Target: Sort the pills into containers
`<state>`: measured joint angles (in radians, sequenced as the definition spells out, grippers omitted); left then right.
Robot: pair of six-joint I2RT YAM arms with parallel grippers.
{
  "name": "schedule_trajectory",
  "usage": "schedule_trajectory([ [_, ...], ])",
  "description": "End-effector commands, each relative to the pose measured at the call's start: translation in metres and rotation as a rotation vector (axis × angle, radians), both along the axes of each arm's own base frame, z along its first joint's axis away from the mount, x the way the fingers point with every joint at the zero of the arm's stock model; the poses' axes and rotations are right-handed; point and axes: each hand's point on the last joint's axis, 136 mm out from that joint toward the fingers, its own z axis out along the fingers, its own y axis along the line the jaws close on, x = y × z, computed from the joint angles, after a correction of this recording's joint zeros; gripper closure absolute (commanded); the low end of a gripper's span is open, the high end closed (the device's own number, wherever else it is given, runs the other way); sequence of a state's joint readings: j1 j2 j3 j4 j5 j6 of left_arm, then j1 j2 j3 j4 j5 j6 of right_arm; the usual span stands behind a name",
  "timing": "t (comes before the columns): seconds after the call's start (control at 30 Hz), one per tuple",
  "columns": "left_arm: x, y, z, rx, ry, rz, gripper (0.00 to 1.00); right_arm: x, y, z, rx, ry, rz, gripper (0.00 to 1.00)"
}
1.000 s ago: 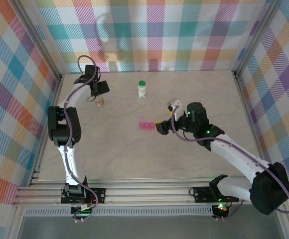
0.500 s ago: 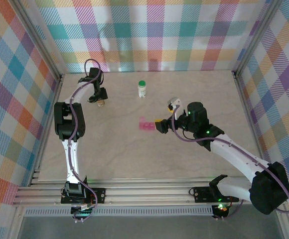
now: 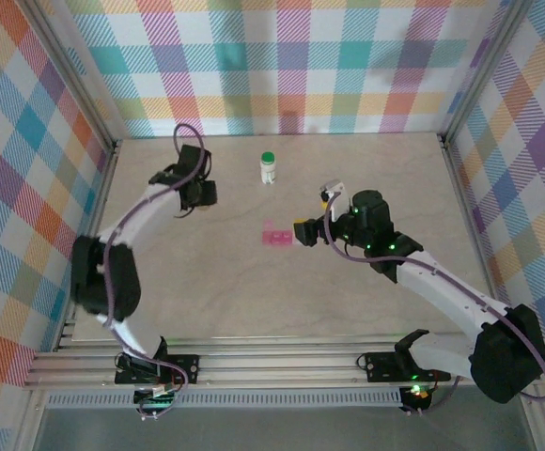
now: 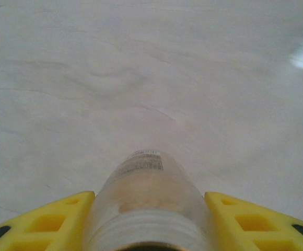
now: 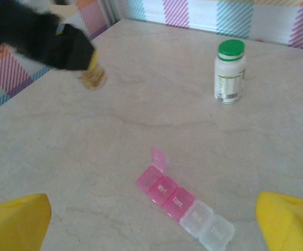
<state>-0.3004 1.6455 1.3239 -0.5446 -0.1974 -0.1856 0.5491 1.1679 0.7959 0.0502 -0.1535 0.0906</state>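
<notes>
Item one, the left gripper [image 3: 200, 192]. A second ago it stood with its jaws wide over the small clear bottle [image 4: 146, 201] at the far left of the table [image 3: 376, 178]. The arm has since swung, its elbow dropping toward the near left, and the jaws have closed in. Item two, the right gripper [image 3: 303, 232], has shifted slightly toward the far side. The pill-box strip [image 3: 274, 235] and the white bottle [image 3: 268, 169] with its green cap are unmoved. In the left wrist view the small clear bottle, with tan contents and a printed label toward its far end, sits between the yellow fingers [image 4: 52, 222], both pressed to its sides. It is off the table. In the right wrist view the pill-box strip lies ahead of and between the spread yellow fingers [image 5: 18, 219], touching neither. Its compartments [image 5: 164, 191] are pink beside clear, with one pink lid [image 5: 158, 158] raised at the pink end. The white bottle stands upright well beyond, and the left gripper is a dark blur at upper left. In the top view the strip lies mid-table, just left of the right gripper. Jaws: the left pinches the bottle; the right is spread wide and holds nothing.
</notes>
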Motion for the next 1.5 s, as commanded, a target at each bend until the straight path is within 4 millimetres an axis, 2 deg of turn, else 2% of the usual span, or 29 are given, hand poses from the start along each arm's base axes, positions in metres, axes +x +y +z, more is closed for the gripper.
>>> schedule_trajectory([
  [0.0,-0.043,-0.058,-0.005,-0.078,-0.042,-0.208,0.56,0.004,-0.02,0.027,0.051,0.008,-0.136,0.0],
  [0.2,-0.094,-0.155,-0.039,-0.078,0.009,-0.502,0.56,-0.002,-0.056,0.03,0.019,0.011,-0.302,0.01],
  [0.33,-0.116,-0.208,-0.045,-0.015,0.022,-0.682,0.55,-0.005,-0.075,0.021,-0.019,0.038,-0.391,0.01],
  [0.43,-0.118,-0.225,-0.056,0.003,0.054,-0.726,0.54,-0.009,-0.09,0.019,-0.035,0.032,-0.451,0.01],
  [0.57,-0.118,-0.236,-0.065,-0.014,0.064,-0.745,0.53,-0.013,-0.1,0.019,-0.054,0.023,-0.485,0.01],
  [0.7,-0.122,-0.244,-0.071,-0.026,0.079,-0.769,0.41,-0.015,-0.102,0.015,-0.072,0.031,-0.487,0.01],
  [0.8,-0.123,-0.244,-0.071,-0.031,0.072,-0.779,0.34,-0.016,-0.103,0.012,-0.08,0.038,-0.491,0.01],
  [0.9,-0.124,-0.24,-0.065,-0.024,0.06,-0.771,0.31,-0.016,-0.1,0.012,-0.084,0.042,-0.472,0.01],
  [0.97,-0.125,-0.236,-0.047,-0.048,0.019,-0.752,0.3,-0.016,-0.097,0.01,-0.101,0.053,-0.453,0.01],
  [1.03,-0.128,-0.227,-0.02,-0.085,-0.062,-0.729,0.25,-0.015,-0.093,0.008,-0.127,0.076,-0.427,0.0],
  [1.07,-0.131,-0.219,-0.012,-0.085,-0.088,-0.713,0.23,-0.015,-0.09,0.005,-0.141,0.092,-0.412,0.01],
  [1.1,-0.128,-0.215,0.007,-0.104,-0.165,-0.694,0.22,-0.014,-0.085,0.004,-0.152,0.109,-0.392,0.03],
  [1.2,-0.129,-0.183,0.037,-0.087,-0.31,-0.607,0.21,-0.012,-0.072,-0.006,-0.187,0.177,-0.339,0.05],
  [1.37,-0.146,-0.129,0.061,-0.117,-0.548,-0.484,0.17,-0.012,-0.035,-0.033,-0.326,0.288,-0.229,0.11],
  [1.47,-0.154,-0.106,0.058,-0.11,-0.614,-0.441,0.16,-0.009,-0.013,-0.051,-0.401,0.33,-0.189,0.12],
])
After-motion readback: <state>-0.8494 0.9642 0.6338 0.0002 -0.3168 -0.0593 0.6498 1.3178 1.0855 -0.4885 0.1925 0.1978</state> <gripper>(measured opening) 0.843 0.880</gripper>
